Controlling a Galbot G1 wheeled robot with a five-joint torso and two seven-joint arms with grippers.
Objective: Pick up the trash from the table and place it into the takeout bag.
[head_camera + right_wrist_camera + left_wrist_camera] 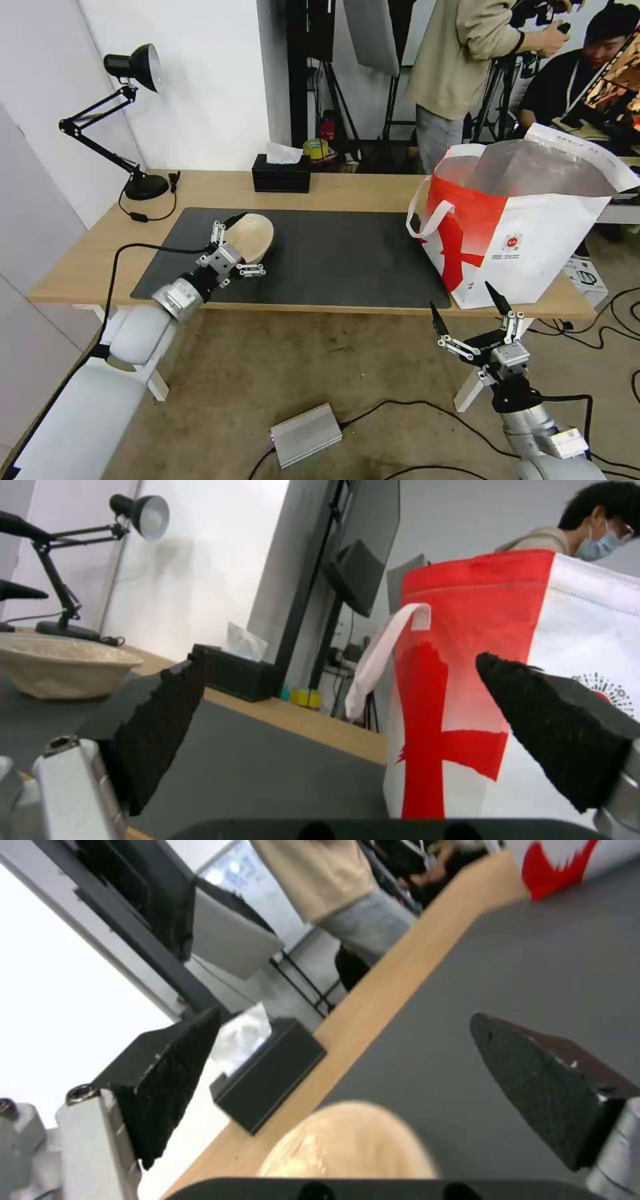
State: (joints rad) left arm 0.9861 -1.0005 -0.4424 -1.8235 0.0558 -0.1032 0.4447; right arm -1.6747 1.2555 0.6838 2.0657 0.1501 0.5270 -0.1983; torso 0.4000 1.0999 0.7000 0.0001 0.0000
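A: Near first. Right pincer (469,307) hangs higher than the counter top, off the front right corner, prongs spread, nothing in them. Idle.

B: Left one?

A: Left pincer (241,230) is over the mat's (347,257) front left part, jaws parted, at the beige bowl (252,237). The wrist view puts the bowl (350,1145) low between the two fingers (540,1080). Looks like no squeeze yet, though I can't tell if one prong touches the rim.

B: Risks?

A: The bowl's shallow, thin and light. A pinch on the rim likely flexes it or pops it out; a prong pushing the wall would slide it across the mat. It also looks tipped in the head view, so a bad close could flip it.

B: Further back?

A: Takeout bag (527,220) stands at the counter's right end, well apart from the bowl, mouth open with a foil flap up. Long carry; a weak hold drops it midway, and the bowl could catch the bag's rim or strap (427,217). Black tissue box (281,175) at the back edge isn't trash.
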